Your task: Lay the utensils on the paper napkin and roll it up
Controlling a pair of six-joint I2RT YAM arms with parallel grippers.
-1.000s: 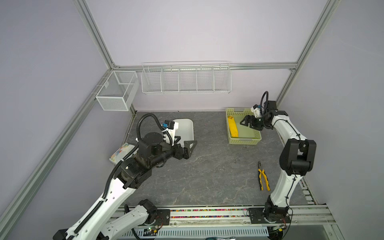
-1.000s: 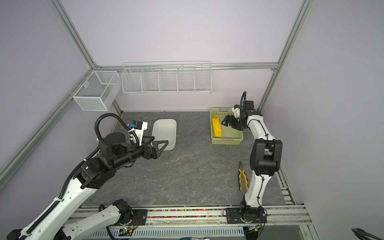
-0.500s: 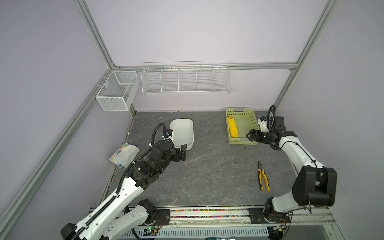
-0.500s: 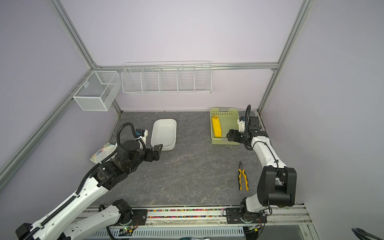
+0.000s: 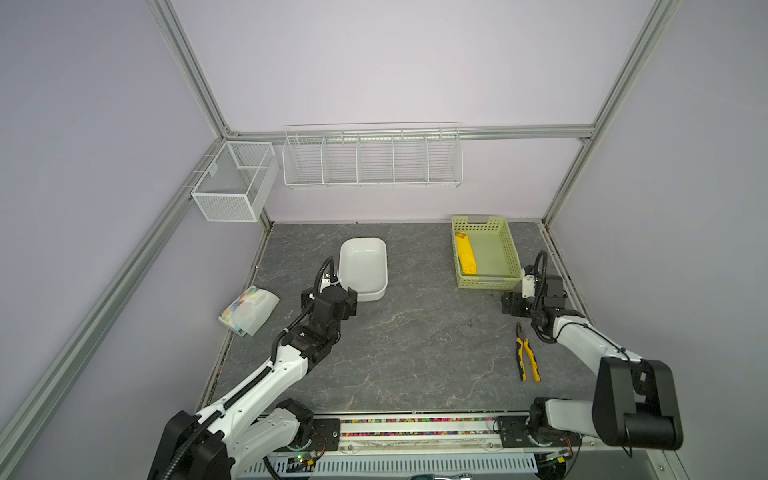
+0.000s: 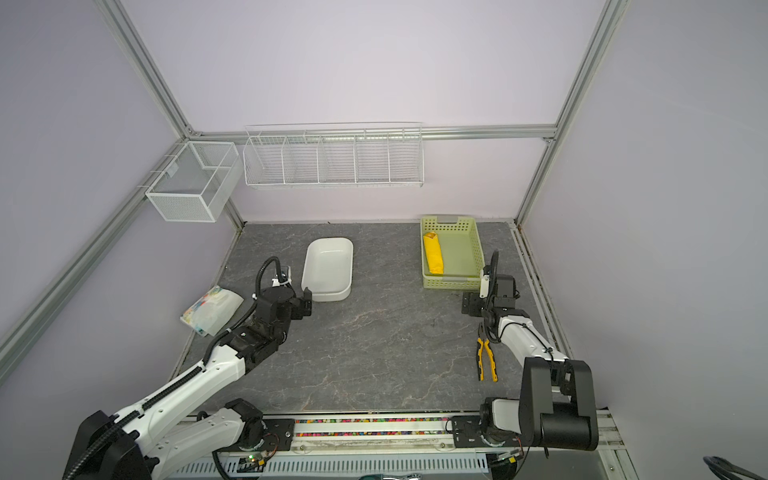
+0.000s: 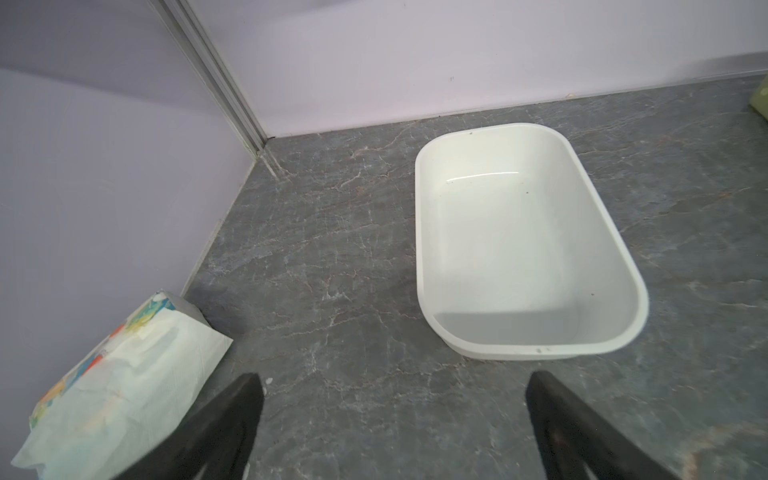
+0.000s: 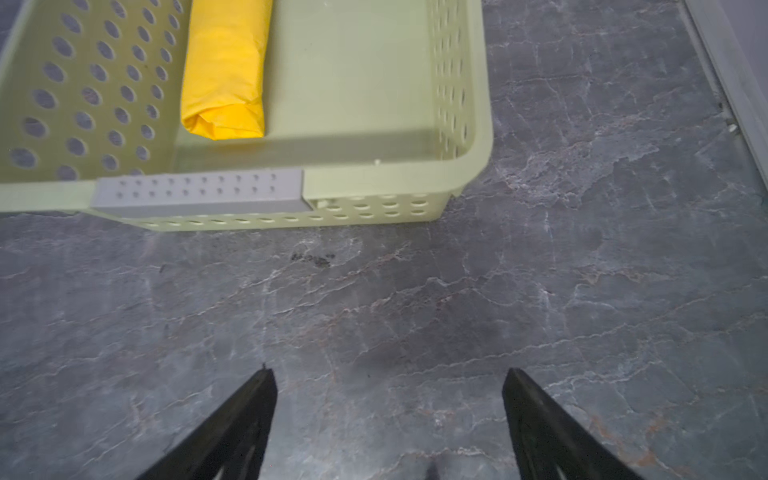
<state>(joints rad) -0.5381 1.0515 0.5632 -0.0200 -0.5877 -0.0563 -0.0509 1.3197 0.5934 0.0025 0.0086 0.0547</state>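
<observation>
The paper napkin (image 5: 466, 257) lies rolled up in the green basket (image 5: 492, 253), along its 9 o'clock wall. The right gripper (image 8: 388, 372) stands wide and empty at the basket's 5 o'clock corner; the left gripper (image 7: 392, 376), wide too, is at 7 o'clock of the white tub (image 7: 428, 249).

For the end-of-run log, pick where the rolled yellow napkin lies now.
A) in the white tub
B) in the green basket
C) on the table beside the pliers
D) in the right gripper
B: the rolled paper napkin lies inside the green basket along one side wall; the right gripper is open and empty.
</observation>
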